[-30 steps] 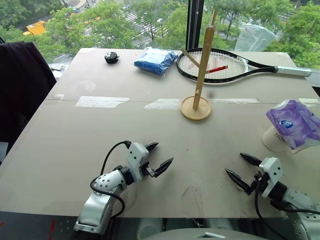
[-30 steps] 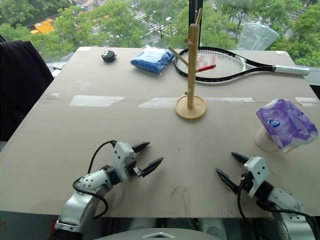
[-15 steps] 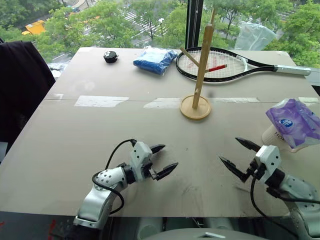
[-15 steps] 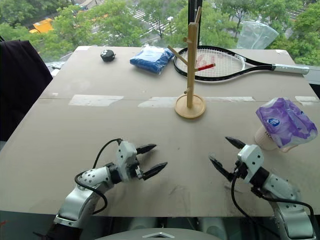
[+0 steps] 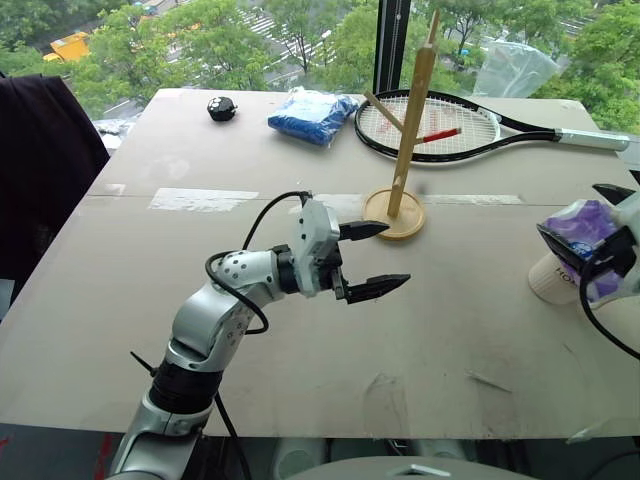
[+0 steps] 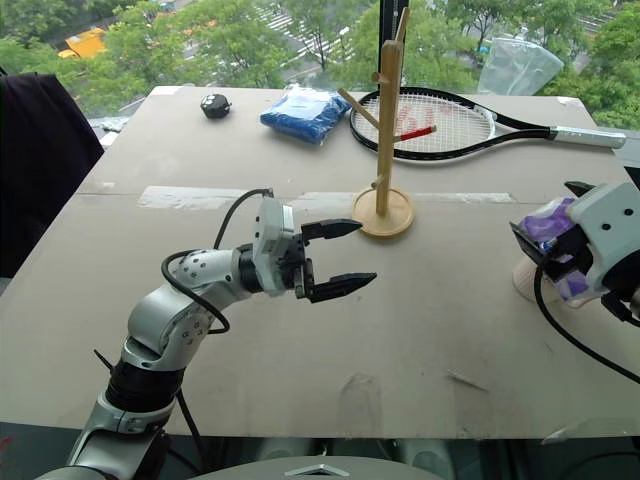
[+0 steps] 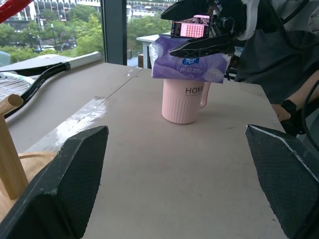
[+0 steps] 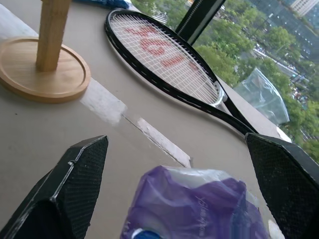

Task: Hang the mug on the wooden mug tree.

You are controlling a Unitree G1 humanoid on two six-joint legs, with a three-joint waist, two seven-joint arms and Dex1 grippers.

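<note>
Mug (image 7: 185, 99) upright at right edge of surface (image 5: 300, 330), capped by purple tissue packet (image 7: 191, 62), well right of wooden mug tree (image 5: 405, 140). Right claw (image 6: 550, 215) wide open, empty, directly over packet, far nearer. Left claw (image 5: 370, 258) open, empty, beside tree base.

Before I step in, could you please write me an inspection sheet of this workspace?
Surface: tan table, pale tape strips.
Job's things: mug upright at the right edge; mug tree mid-table, pegs bare.
Clutter: tissue packet sits on the mug; tennis racket, blue bag, small black object at the far side.
Grippers: left end effector open, empty; right end effector open above the packet.
Cables: black loops on both wrists.
Surroundings: window, trees.
</note>
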